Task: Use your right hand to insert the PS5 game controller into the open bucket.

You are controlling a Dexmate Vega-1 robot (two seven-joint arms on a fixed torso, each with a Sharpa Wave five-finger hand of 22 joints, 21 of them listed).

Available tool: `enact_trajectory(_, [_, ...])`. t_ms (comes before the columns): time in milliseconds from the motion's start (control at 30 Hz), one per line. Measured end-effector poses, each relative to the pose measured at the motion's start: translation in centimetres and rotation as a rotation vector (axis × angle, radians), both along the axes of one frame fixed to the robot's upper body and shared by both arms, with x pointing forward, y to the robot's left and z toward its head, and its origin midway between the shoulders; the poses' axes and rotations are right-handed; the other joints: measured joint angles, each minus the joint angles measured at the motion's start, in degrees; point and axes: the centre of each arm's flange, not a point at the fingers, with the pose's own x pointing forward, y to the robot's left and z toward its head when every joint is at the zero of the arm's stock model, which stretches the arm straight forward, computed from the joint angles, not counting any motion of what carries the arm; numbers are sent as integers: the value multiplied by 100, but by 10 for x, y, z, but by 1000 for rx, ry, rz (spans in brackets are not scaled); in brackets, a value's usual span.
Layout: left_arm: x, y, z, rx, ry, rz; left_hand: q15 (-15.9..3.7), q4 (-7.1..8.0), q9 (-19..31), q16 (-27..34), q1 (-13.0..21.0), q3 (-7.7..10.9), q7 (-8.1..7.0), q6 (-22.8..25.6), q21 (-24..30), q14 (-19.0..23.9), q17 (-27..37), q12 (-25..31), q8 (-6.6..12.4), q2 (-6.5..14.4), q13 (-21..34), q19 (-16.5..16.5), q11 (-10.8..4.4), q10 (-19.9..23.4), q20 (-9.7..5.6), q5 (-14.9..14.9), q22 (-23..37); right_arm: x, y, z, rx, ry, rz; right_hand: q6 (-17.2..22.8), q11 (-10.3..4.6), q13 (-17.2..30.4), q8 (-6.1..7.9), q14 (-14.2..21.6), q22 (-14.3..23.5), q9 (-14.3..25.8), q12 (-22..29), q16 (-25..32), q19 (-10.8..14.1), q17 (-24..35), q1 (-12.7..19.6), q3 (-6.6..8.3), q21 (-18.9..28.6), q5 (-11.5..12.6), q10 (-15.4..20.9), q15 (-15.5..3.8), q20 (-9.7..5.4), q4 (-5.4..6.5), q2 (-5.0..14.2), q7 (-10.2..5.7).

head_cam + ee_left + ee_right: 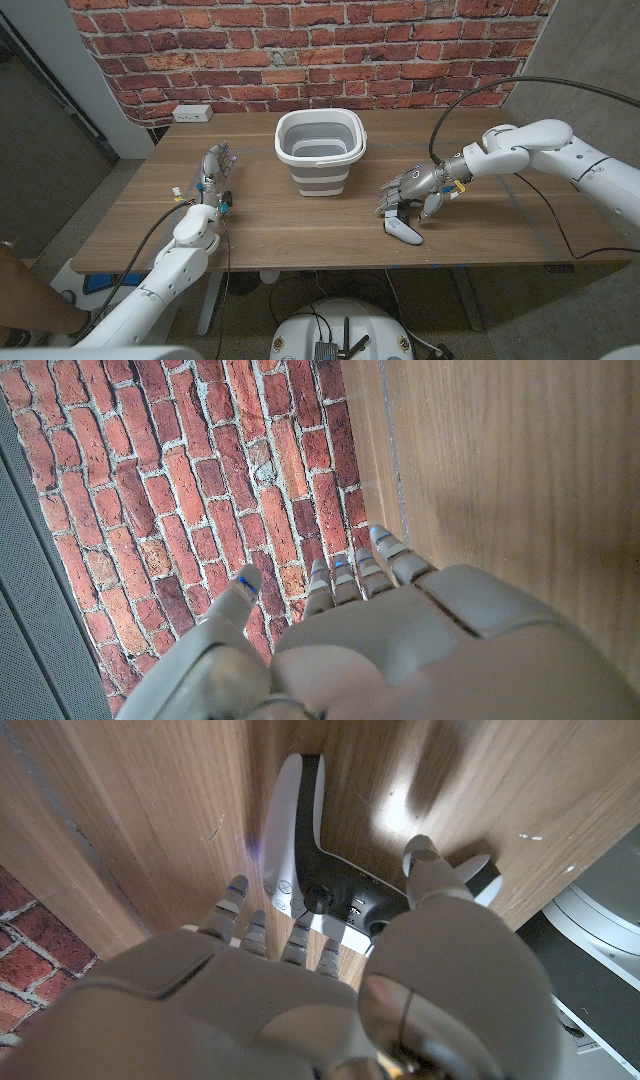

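My right hand point(412, 190) reaches palm-down over the controller point(402, 229), fingers point(240, 900) spread above it, thumb beside its grip; no grasp is evident. The controller lies on the table point(300, 225) at four o'clock from the bucket point(320, 150). My left hand point(213, 170), fingers extended, waits at nine o'clock.

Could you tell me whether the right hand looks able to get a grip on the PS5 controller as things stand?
Probably yes. The right hand hovers right over the controller with fingers spread on one side and the thumb on the other, nothing lying between them. The bucket stands clear to the side.
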Motion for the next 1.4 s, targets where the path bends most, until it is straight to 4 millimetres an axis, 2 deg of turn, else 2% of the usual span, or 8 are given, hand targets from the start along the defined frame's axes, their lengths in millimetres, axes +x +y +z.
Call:
enact_trajectory(467, [-1,-1,-2,-3,2,-7,0,33,0,0,-4,2,-23,23,0,0,0,0,0,5,13,0,0,0,0,0,0,3,-1,-4,31,6,20,819,-235,105,445,486,-29,26,228,248,665,0,393,14,56,0,846,-416,5,14,31,-8])
enact_trajectory(600, [-1,-2,-4,-6,4,-9,0,57,14,0,-5,-9,-31,31,0,0,0,0,0,4,13,0,0,0,0,0,0,3,0,-4,38,5,28,1033,-311,132,556,630,-29,26,293,331,807,-1,525,14,56,0,1115,-554,9,14,100,-10])
enact_trajectory(633, [-1,-2,-4,-7,5,-10,0,64,27,0,-5,-15,-31,31,0,0,0,0,0,5,13,6,0,0,6,0,0,3,0,-4,40,4,31,1112,-331,148,599,708,-28,26,319,361,836,-1,575,14,56,0,1207,-581,9,14,58,-10])
enact_trajectory(767, [-1,-3,-5,-11,6,-14,0,63,30,0,-5,-15,-31,31,0,0,0,0,0,4,13,21,0,0,21,0,0,3,1,-4,50,1,44,1523,-403,208,818,948,-28,26,446,494,1043,-1,724,14,34,0,1662,-729,8,14,105,-11])
enact_trajectory(900, [-1,-3,-5,-15,5,-18,0,80,30,0,-4,-32,-10,53,0,0,0,0,0,4,13,21,0,0,21,-23,0,3,2,-4,60,-3,57,1974,-476,271,1060,1219,-28,53,550,650,1196,-1,819,14,12,0,2102,-881,-56,14,116,-14])
enact_trajectory(1200, [-1,-3,-8,-30,-1,-25,21,87,30,0,-4,-40,-38,80,0,21,0,0,0,4,12,21,0,0,21,-23,0,1,3,-1,93,-19,97,2842,-602,382,1526,1773,-27,103,762,1002,1452,55,936,-121,-11,-3,2957,-906,-232,39,1,-25])
enact_trajectory(1400, [0,-2,-11,-43,-5,-29,21,103,29,0,-4,-56,-39,80,0,21,0,0,0,4,12,25,0,0,17,-23,0,0,3,1,113,-29,118,3045,-505,471,1813,1996,-27,166,879,1215,1549,109,1005,-223,-11,43,3183,-906,-374,46,-22,25])
